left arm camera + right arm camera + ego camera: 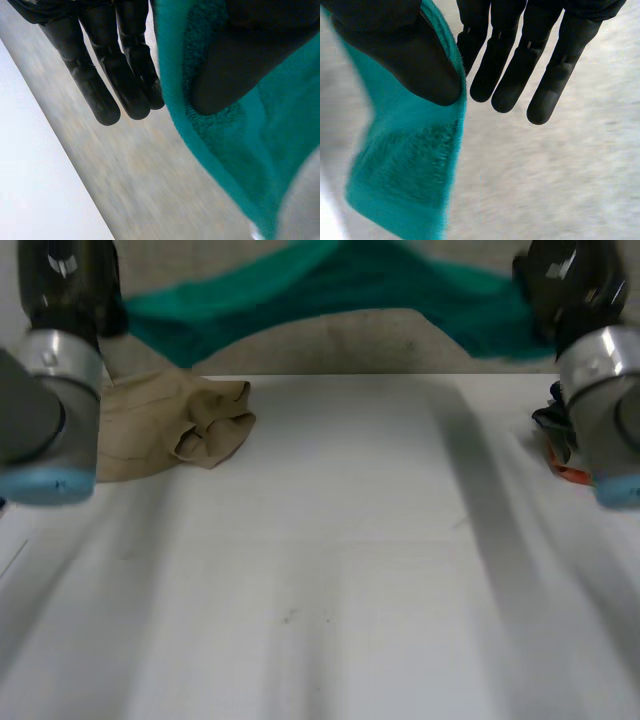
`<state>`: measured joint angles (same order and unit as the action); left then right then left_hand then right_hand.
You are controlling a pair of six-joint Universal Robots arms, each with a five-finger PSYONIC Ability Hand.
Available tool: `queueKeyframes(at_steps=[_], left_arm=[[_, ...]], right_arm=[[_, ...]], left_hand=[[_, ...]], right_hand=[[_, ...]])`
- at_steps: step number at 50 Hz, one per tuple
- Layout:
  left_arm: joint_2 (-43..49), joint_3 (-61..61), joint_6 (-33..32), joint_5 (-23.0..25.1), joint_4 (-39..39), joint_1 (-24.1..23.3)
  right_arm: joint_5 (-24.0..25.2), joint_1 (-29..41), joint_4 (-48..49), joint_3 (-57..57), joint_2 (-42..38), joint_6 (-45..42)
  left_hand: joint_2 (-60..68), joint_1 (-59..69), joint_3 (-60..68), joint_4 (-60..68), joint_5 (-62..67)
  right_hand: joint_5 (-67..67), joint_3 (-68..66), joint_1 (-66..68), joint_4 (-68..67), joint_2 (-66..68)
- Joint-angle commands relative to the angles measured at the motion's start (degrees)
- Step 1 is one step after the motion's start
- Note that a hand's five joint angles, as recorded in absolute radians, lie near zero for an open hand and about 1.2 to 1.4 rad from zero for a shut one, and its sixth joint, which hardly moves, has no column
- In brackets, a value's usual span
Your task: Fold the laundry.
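White tabletop (330, 570) is filling most of the head view, with a band of grey speckled wall (380, 345) running behind its far edge. Across the top of that view a teal terry-cloth towel (330, 285) is hanging in the air above the far edge, stretched from the upper left to the upper right and sagging at both ends. The grey left arm (45, 410) is rising at the left edge of the frame and the grey right arm (605, 410) at the right edge, each reaching up to one end of the towel. In the left wrist view the black left hand (107, 65) is keeping its fingers straight and close together while its thumb (235, 65) is pressing into the towel's nap just beside them, pinching the cloth near its hemmed edge. In the right wrist view the black right hand (520, 65) is doing the same: straight fingers slightly spread, thumb (405, 55) clamping the towel's edge against the nearest finger, the rest of the cloth hanging below the thumb. At the left of the head view a crumpled beige cloth (170, 425) is lying on the table beside the left arm. At the right edge a small dark and orange bundle (558, 435) is lying partly behind the right arm; what it is cannot be told.
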<state>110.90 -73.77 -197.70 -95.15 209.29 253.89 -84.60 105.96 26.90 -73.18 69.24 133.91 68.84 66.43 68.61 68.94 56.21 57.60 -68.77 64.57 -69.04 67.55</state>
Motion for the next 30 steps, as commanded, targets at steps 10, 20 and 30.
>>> queueKeyframes(at_steps=[10,20,30], left_arm=[[0.5,-23.7,3.6,1.1,-0.1,0.6],[0.7,-25.3,3.9,3.1,0.2,0.6],[0.6,-25.7,3.9,3.4,0.1,0.6]], right_arm=[[6.5,-2.7,-6.3,-21.5,-8.0,7.5],[10.4,-8.8,-13.2,-19.2,-9.0,25.9],[9.7,-11.7,-17.5,-17.4,-9.8,28.6]], left_hand=[[11.2,13.6,11.4,11.1,13.8],[11.2,13.6,11.4,11.1,13.8],[11.2,13.6,11.4,11.1,13.8]], right_hand=[[12.4,-11.2,15.4,-11.0,12.5],[12.4,-11.2,15.4,-11.0,12.5],[-19.5,20.7,-16.5,20.9,-19.4]])
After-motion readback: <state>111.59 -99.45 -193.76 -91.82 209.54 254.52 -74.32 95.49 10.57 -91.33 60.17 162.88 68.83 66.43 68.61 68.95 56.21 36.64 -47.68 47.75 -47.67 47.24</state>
